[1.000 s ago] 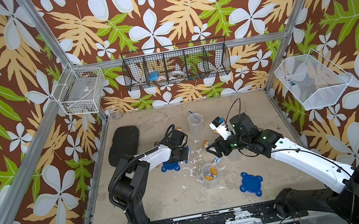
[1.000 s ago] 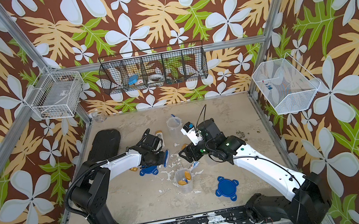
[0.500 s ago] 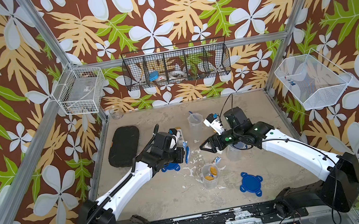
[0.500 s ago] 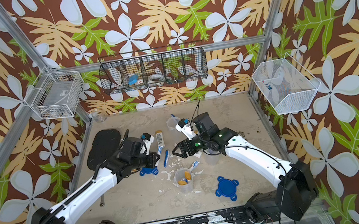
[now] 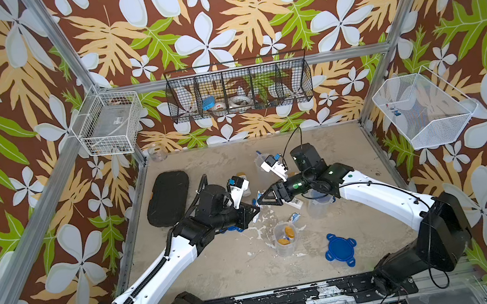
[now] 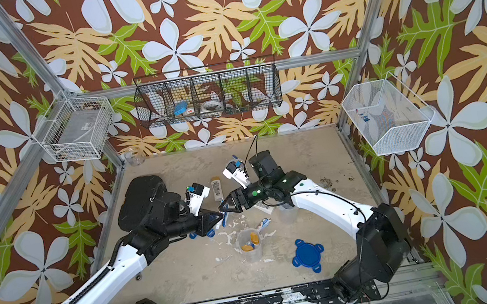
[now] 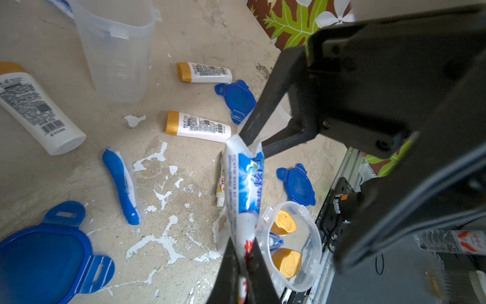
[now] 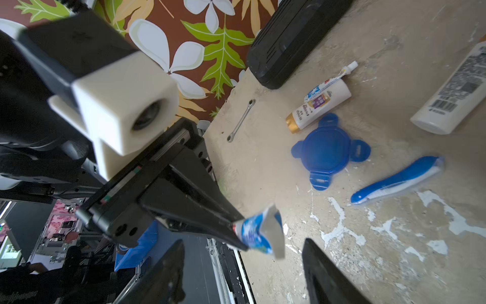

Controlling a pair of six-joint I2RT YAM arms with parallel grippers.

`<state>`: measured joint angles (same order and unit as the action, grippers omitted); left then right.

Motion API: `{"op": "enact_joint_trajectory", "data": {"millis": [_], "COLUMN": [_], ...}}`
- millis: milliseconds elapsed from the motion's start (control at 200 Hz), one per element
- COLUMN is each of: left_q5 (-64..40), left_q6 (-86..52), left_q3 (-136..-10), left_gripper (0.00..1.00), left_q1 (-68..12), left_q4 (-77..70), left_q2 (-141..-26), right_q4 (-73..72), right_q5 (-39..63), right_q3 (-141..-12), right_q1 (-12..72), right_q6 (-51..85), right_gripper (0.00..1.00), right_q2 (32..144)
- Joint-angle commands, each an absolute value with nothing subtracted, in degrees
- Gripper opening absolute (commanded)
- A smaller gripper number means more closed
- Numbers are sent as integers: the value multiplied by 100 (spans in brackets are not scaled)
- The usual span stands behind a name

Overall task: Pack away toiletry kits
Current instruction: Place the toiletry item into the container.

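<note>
My left hand (image 5: pixel 255 212) is clamped hard on the toothpaste tube (image 7: pixel 246 184), with both fingers (image 7: pixel 259 273) pinching the end away from its flat crimp. My left arm (image 5: pixel 167 264) is bent sharply at the elbow, wrist angled off the forearm toward the tube. My right hand (image 5: pixel 260 200) meets the tube from its opposite side, tip to tip with the left. Its jaws are parted and straddle the crimped end, and in the right wrist view neither finger (image 8: pixel 323 273) touches the tube. My right arm (image 5: pixel 378 196) is bent at the elbow, its forearm sloping down toward the tube.
</note>
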<state>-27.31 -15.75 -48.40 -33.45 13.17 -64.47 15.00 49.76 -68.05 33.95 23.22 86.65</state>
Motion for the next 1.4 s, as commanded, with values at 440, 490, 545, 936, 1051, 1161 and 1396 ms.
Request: {"op": "enact_joint_trajectory", "data": {"millis": [440, 490, 545, 936, 1051, 1161, 1396], "left_q5": [-2880, -2775, -2614, -1658, -1467, -1394, -1389], "left_q6": [-1527, -1525, -1527, -2495, -2433, -2326, -2268], "left_q3": [-4801, -4777, -4764, -4095, -4194, -4288, -4331], "left_gripper": [15, 32, 50, 80, 80, 80, 80], "left_q1": [-3428, -3428, -3428, -3308, -3244, -3209, -3155], "left_q4": [1150, 1204, 1309, 1196, 1380, 1469, 1505], "left_q2": [-6502, -6500, -6488, -6388, -6498, -6491, -6513], "right_q4": [1297, 1472, 1812, 2697, 2391, 2325, 1885], "right_q5": [4791, 4598, 4275, 1943, 1671, 1225, 1116], "right_q3": [-6688, -6726, -6793, -6015, -5670, -5605, -5394], "right_q1": [3472, 3470, 3472, 4226, 4425, 4595, 4640], "right_q6": [2283, 2162, 1910, 494, 599, 517, 483], "right_gripper": [4, 0, 0, 0, 0, 0, 0], "right_q2": [8599, 8544, 8431, 6908, 6744, 6665, 6734]}}
